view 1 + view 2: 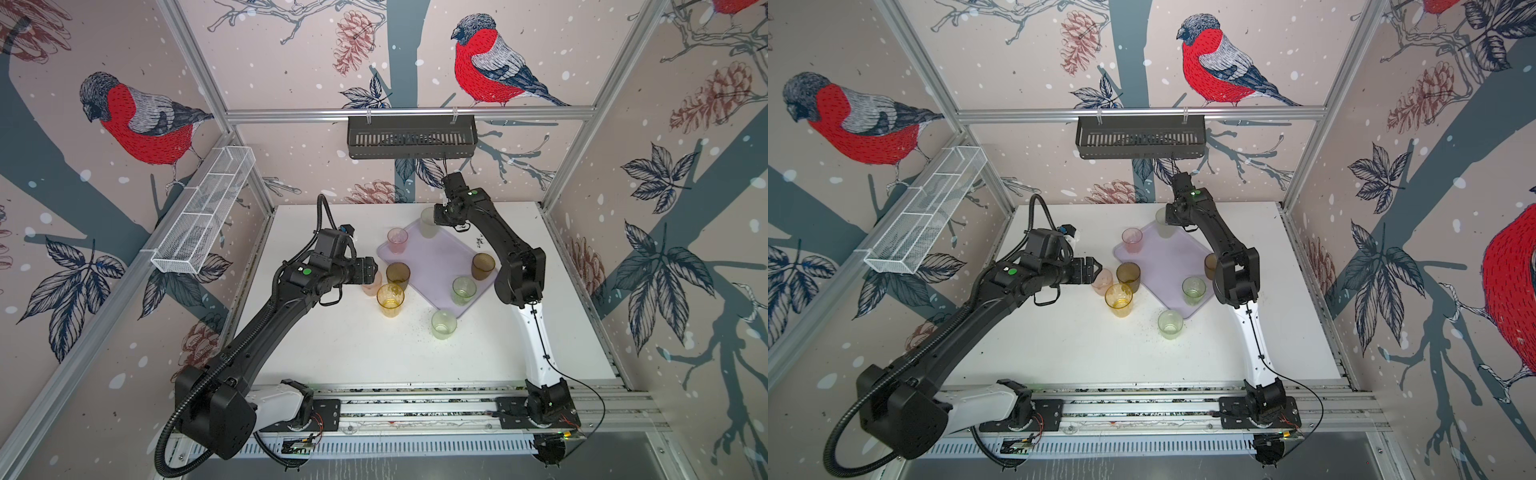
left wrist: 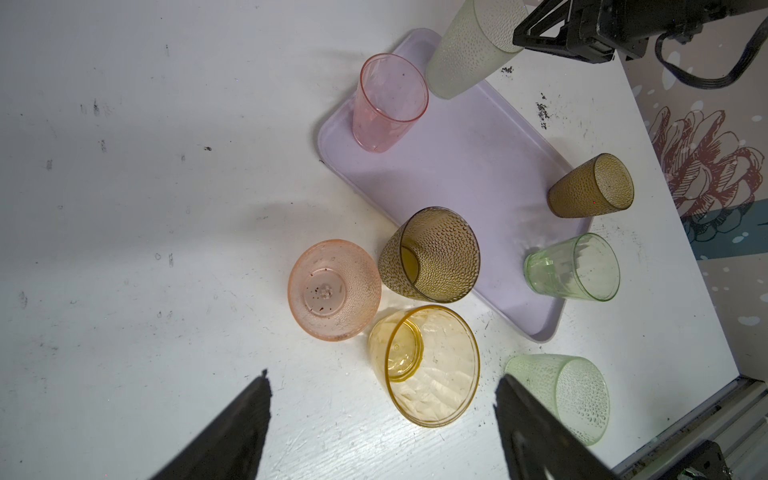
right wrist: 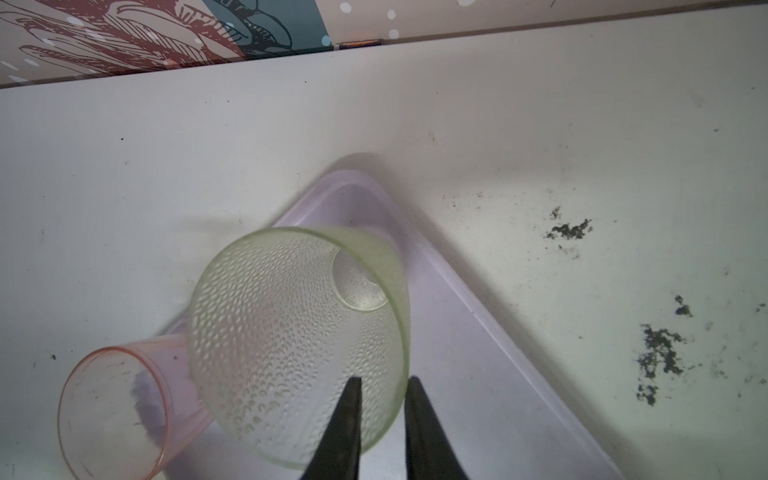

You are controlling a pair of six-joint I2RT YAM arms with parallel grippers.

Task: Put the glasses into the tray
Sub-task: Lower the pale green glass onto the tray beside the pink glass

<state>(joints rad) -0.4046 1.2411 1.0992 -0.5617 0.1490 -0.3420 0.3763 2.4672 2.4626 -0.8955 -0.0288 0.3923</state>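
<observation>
We are watching the right gripper [image 3: 384, 380] at the far corner of the flat pale lilac plastic tray [image 3: 465, 374]. The tall frosted greenish-white dimpled tumbler [image 3: 291, 332] is standing there mouth-up, inside the rim. One jaw is sitting inside its mouth and one outside, straddling the wall nearest the arm; we cannot tell whether they are pinching it. We are judging that any exit must run straight up along the tumbler's upright axis. The left gripper [image 2: 384, 374] is hanging spread wide off the tray's left edge, facing the amber-yellow translucent tumbler [image 2: 432, 374] on the white table [image 2: 124, 166].
</observation>
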